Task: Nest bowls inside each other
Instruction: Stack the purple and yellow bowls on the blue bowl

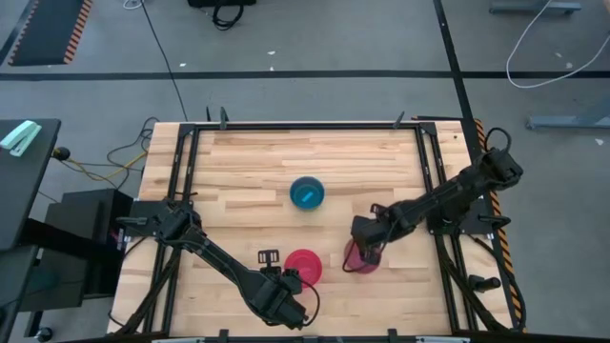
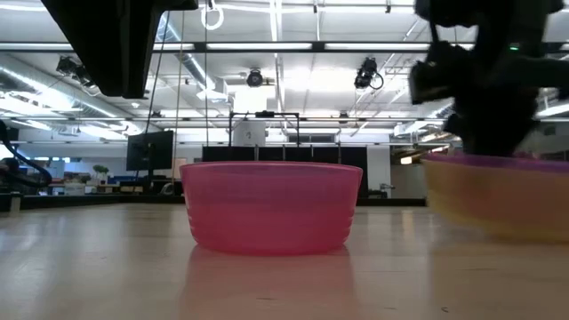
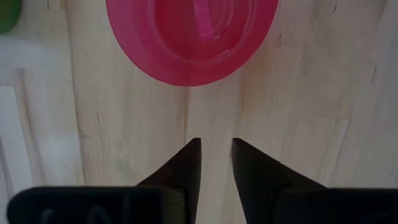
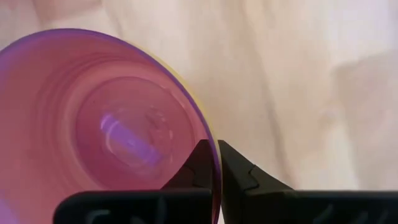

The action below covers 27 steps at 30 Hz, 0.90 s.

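Note:
A purple bowl (image 4: 118,124) sits nested in a yellow bowl (image 2: 498,209), and this stack (image 1: 360,259) is at the table's right near part. My right gripper (image 4: 214,155) is shut on the stack's rim. The magenta-pink bowl (image 1: 303,265) stands upright on its base left of the stack, and it also shows in the low view (image 2: 271,206). My left gripper (image 3: 216,146) hovers over bare wood just left of the pink bowl (image 3: 191,37), fingers narrowly open. The blue bowl (image 1: 307,192) rests at mid-table. A green patch (image 3: 6,12) shows at the left wrist view's corner. No orange bowl shows. My right gripper pinches the rim of the purple-in-yellow stack (image 4: 210,163), one finger inside the purple bowl and one outside the yellow wall. The fingers come from above, slanting in from the table's right. The stack is tilted, and its underside (image 2: 498,233) looks raised off the wood.
A black frame (image 1: 191,133) runs along the table's left, far and right edges. Bare wood lies between the blue bowl and the far edge. The left arm (image 1: 219,257) slants across the near left part.

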Each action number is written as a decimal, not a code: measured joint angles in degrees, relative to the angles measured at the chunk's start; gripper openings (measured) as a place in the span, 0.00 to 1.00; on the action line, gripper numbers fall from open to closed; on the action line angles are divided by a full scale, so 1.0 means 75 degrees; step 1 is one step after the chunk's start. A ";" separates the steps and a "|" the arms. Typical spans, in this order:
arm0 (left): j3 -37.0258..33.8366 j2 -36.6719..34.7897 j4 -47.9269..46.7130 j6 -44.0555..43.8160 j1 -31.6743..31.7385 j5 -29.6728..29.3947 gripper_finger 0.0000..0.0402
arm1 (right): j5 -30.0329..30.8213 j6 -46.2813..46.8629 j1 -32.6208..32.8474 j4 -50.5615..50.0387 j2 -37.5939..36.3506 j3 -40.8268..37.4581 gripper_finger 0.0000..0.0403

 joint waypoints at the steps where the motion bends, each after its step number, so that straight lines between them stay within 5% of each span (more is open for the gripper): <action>1: 0.0000 0.0000 -0.0008 -0.0001 -0.0001 0.0000 0.24 | 0.0019 -0.0205 -0.0138 -0.0034 -0.0015 0.0099 0.02; 15: 0.0000 0.0000 0.0023 -0.0239 -0.0009 0.0000 0.21 | 0.0063 -0.3359 -0.2760 -0.0600 -0.0025 0.1778 0.02; 27: 0.0000 0.0000 -0.0027 -0.0903 -0.0048 -0.0003 0.18 | -0.2478 -0.4689 -0.5262 -0.0202 0.0150 0.2805 0.02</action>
